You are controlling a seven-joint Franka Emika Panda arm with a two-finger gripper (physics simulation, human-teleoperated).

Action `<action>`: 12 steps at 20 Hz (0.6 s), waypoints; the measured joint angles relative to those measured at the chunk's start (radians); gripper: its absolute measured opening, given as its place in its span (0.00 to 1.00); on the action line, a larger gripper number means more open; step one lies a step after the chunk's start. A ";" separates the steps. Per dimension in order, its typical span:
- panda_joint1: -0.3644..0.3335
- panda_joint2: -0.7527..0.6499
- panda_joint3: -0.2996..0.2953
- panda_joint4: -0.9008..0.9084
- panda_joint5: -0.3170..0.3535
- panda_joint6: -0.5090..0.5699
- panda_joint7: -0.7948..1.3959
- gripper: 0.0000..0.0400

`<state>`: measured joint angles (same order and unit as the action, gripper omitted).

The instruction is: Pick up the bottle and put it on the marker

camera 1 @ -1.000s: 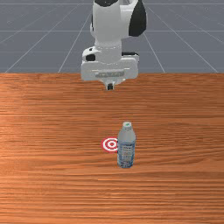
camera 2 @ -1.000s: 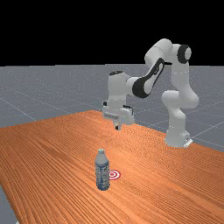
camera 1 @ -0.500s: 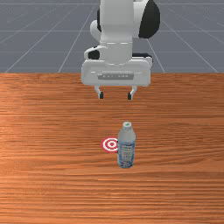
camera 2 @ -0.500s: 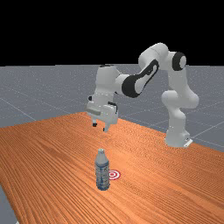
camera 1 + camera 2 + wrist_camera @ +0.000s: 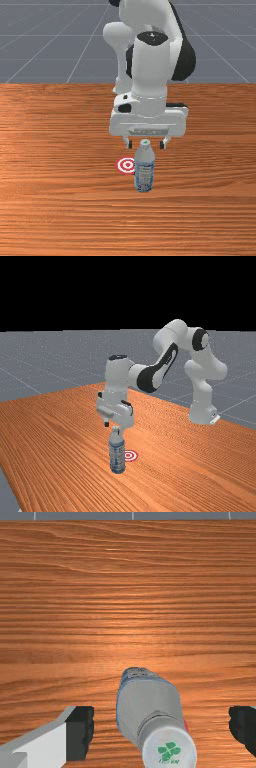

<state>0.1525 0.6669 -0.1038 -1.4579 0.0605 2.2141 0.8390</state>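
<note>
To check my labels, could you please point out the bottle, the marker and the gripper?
Bottle (image 5: 144, 174): front view, on its label.
Marker (image 5: 129, 455): far view, at the centre of its rings.
Gripper (image 5: 145, 144): front view, midway between its open fingertips.

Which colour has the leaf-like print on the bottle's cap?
Green, on the white round cap; the wrist view shows it best.

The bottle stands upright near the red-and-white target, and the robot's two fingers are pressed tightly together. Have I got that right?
Not the fingers: the wrist view shows them wide apart, with a gap on each side of the bottle. It does stand upright near the target.
</note>
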 joint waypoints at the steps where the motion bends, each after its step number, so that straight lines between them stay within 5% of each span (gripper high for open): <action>1: 0.005 -0.002 0.004 -0.012 0.001 0.000 0.001 1.00; 4: 0.010 -0.004 0.007 -0.034 0.003 0.000 0.002 1.00; 5: 0.009 -0.006 0.006 -0.040 0.003 0.001 0.002 0.61; 6: 0.009 -0.009 0.006 -0.043 0.003 0.000 0.003 0.51; 12: 0.013 -0.211 -0.012 -0.279 -0.008 0.018 0.007 0.49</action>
<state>0.1654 0.4561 -0.1160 -1.7365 0.0523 2.2320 0.8459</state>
